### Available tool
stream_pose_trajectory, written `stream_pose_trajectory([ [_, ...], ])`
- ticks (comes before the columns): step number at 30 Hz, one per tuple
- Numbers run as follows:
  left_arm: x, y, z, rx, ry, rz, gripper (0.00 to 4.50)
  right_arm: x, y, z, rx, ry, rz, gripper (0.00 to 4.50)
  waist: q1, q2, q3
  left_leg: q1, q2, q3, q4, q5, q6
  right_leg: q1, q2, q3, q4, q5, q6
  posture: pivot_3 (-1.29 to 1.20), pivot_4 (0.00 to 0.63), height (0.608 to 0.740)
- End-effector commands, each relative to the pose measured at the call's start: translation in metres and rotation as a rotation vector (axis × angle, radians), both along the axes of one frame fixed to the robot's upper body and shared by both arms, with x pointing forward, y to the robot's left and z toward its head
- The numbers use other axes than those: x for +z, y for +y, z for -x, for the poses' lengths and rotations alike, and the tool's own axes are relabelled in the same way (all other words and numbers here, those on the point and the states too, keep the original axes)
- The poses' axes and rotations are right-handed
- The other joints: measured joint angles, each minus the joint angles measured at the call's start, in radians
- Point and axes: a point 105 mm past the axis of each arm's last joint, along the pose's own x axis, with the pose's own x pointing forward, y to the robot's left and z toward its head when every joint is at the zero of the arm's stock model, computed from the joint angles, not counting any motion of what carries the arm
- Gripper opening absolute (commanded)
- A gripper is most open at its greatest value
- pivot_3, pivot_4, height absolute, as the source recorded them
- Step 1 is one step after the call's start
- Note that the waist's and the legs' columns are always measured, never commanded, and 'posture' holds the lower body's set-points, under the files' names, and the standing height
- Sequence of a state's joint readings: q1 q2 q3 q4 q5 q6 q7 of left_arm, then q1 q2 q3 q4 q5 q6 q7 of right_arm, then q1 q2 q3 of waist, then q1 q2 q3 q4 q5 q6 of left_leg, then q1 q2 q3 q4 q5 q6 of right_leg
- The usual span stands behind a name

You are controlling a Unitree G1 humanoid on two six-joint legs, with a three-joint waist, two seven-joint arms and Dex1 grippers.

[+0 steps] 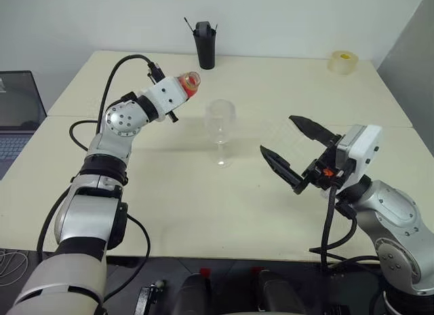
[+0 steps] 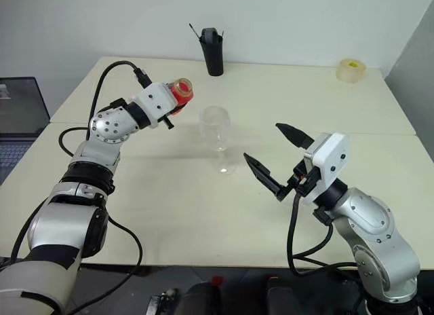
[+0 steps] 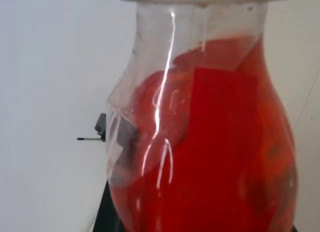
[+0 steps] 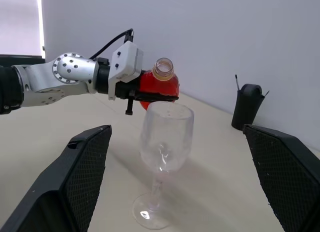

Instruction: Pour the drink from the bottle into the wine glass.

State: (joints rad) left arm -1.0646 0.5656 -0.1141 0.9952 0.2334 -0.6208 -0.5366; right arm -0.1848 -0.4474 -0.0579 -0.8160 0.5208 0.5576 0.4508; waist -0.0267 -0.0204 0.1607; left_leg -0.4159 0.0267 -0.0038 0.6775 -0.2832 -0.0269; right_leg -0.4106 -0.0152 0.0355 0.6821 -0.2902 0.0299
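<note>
Left gripper (image 2: 178, 98) clamped on the bottle (image 4: 159, 85), lifted above the table (image 1: 285, 91), neck upward, drink (image 3: 215, 157) inside. Wine glass (image 1: 221, 128) upright just right of the bottle, empty; tipping rightward over its rim needed. Right gripper (image 1: 298, 152) spread wide, empty, right of the glass.

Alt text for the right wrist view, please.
The left tool holds a small bottle of red drink, uncapped, beside an empty wine glass on the table. A black cup stands by the wall.
</note>
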Motion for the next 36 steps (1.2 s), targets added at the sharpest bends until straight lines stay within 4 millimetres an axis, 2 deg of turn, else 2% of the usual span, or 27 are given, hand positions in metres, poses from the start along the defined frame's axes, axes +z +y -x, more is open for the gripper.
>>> stream_pose_trajectory([
  [1,0.033,-0.005,0.005,-0.023,-0.13,-0.034,0.98,0.008,0.005,0.008,0.031,-0.038,-0.001,4.5,0.0,0.0,0.0,0.0,0.0,0.0,0.0,0.0,0.0,0.0,0.0,0.0,0.0,0.0,0.0,0.0,0.15,0.74],
  [9,0.033,-0.012,0.006,-0.039,-0.158,-0.081,0.98,0.012,0.009,0.005,0.042,-0.043,0.001,4.5,0.0,0.0,0.0,0.0,0.0,0.0,0.0,0.0,0.0,0.0,0.0,0.0,0.0,0.0,0.0,0.0,0.15,0.74],
  [13,0.029,-0.014,0.008,-0.047,-0.185,-0.16,0.98,0.01,0.009,0.003,0.035,-0.043,0.014,4.5,0.0,0.0,0.0,0.0,0.0,0.0,0.0,0.0,0.0,0.0,0.0,0.0,0.001,0.0,0.0,0.0,0.15,0.74],
  [22,0.036,-0.021,0.007,-0.054,-0.232,-0.211,0.98,0.008,0.007,-0.004,0.007,-0.035,0.007,4.5,0.0,0.0,0.0,0.0,0.0,0.0,0.0,0.0,0.0,0.0,0.0,0.0,0.001,0.0,0.0,0.0,0.15,0.74],
  [36,0.04,-0.022,0.008,-0.047,-0.314,-0.341,0.98,0.007,0.006,-0.007,-0.019,-0.036,-0.001,4.5,-0.001,0.0,0.0,0.0,0.0,0.001,0.0,0.0,0.0,0.0,0.001,0.0,0.001,0.0,0.0,0.0,0.15,0.74],
])
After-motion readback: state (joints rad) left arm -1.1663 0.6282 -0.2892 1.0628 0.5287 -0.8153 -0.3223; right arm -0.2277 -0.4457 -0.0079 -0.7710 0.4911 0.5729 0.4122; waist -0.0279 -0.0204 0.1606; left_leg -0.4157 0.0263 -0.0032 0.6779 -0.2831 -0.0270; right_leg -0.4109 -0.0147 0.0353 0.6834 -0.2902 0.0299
